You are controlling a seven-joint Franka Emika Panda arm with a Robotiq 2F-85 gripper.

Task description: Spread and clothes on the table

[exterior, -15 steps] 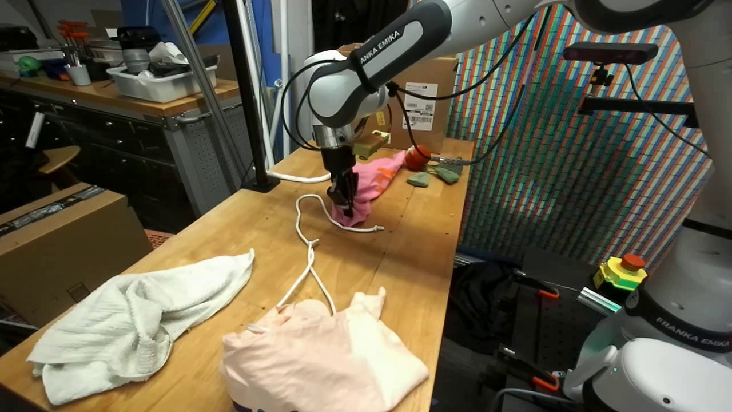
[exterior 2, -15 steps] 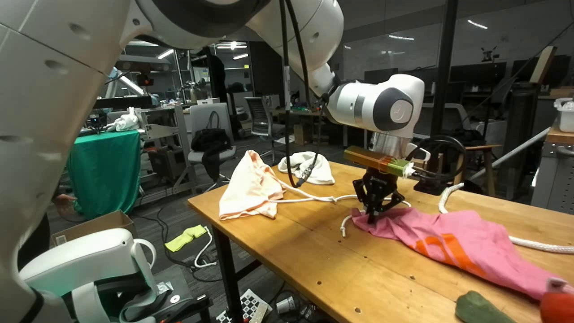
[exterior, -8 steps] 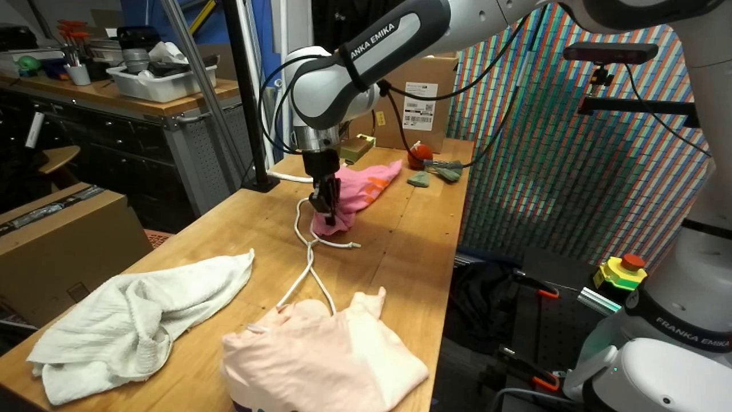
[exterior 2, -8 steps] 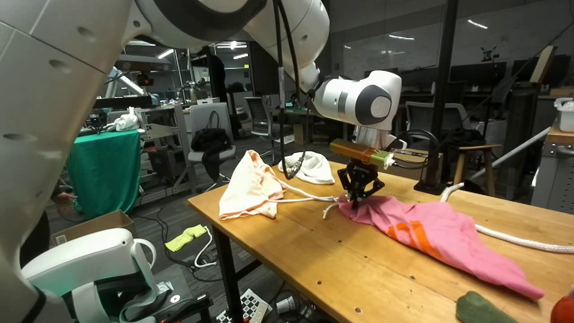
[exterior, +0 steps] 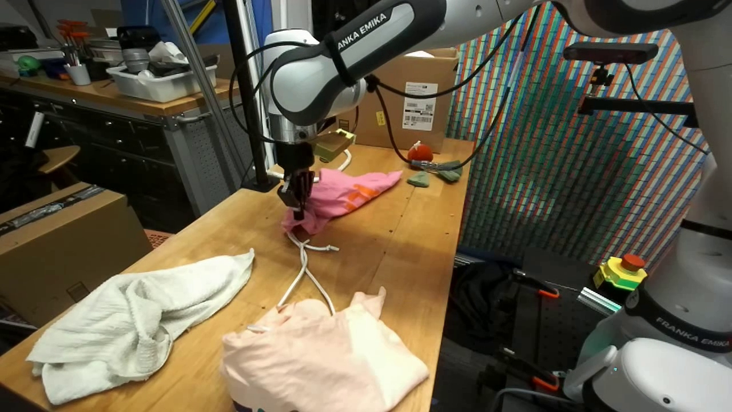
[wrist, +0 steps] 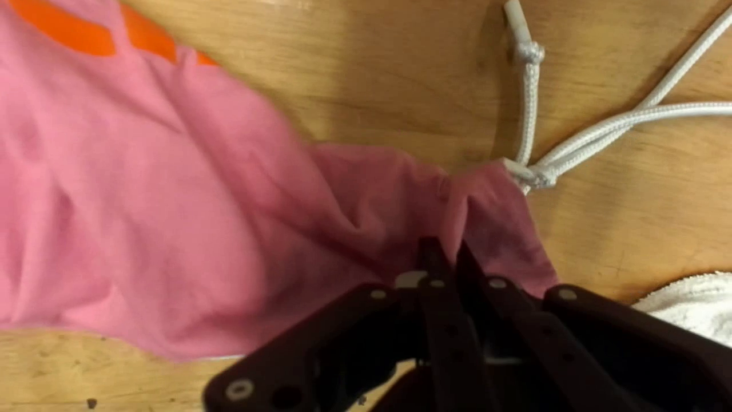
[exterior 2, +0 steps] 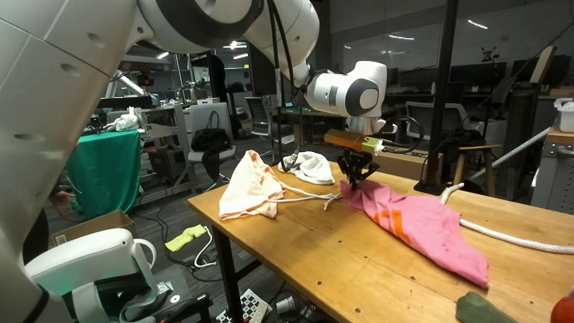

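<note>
The gripper (wrist: 448,249) is positioned at one end of the pink cloth (wrist: 171,189). Its jaws are closed almost fully, with a thin fold of the pink cloth pinched between the fingertips. A short flap of fabric extends past the fingers on one side; the wrinkled main part of the pink cloth extends away on the opposite side and lies along the table (exterior 2: 291,251). Contact between the fingertips and the surface beneath the pink cloth cannot be determined.

In both exterior views the gripper points downward onto the pink cloth. The arm (exterior: 394,23) reaches across from its base (exterior: 680,286), which stands off the table and well apart from the pink cloth; the forearm slopes down toward the gripped end.

The knotted cord (wrist: 529,109) lies just beside the gripped end and reaches the edge of the pink cloth. It also runs outward to the peach cloth (exterior: 314,366), which lies bunched, well apart from the pink cloth. The white cloth (exterior: 143,320) lies beyond the gripped end, near the pink cloth but not touching it.

A thicker rope (exterior 2: 515,241) runs alongside the pink cloth and is partly hidden by it. Past the free end of the pink cloth are a red object (exterior: 420,152), green pieces (exterior: 418,179) and a box (exterior: 432,136).
</note>
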